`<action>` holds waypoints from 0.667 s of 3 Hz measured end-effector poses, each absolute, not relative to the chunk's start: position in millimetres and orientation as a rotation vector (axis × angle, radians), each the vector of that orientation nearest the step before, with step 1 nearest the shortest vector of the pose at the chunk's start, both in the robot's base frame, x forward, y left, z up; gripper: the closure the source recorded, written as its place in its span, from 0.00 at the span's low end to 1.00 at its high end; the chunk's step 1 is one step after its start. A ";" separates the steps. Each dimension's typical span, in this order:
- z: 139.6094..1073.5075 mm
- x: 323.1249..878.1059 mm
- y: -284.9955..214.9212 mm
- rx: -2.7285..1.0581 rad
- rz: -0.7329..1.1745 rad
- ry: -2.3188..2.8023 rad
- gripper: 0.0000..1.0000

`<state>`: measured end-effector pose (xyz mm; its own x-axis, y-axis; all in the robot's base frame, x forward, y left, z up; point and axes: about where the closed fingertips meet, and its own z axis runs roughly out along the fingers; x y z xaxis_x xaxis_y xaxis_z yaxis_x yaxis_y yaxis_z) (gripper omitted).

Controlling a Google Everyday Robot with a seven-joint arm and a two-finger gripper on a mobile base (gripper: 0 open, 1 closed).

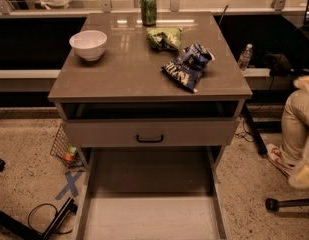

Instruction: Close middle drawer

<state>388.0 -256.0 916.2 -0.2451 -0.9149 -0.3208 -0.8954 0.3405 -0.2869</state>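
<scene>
Big picture first: the bench (129, 69) fills the middle of the shot. Below its top, the middle drawer (151, 219) is hauled right out, its pale tray running straight from the bench toward the camera, its front off the bottom edge. So the closing push must go along that axis, back into the bench. The gripper is out of view; it is open, but I cannot tell which way it lies. On the bench: a white bowl (88, 44), a blue chip bag (188, 66) and a green can (148, 8).
</scene>
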 end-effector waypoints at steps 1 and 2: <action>854.2 351.4 -283.9 -1.500 0.010 2.164 0.00; 788.8 315.8 -298.7 -1.438 0.104 2.149 0.00</action>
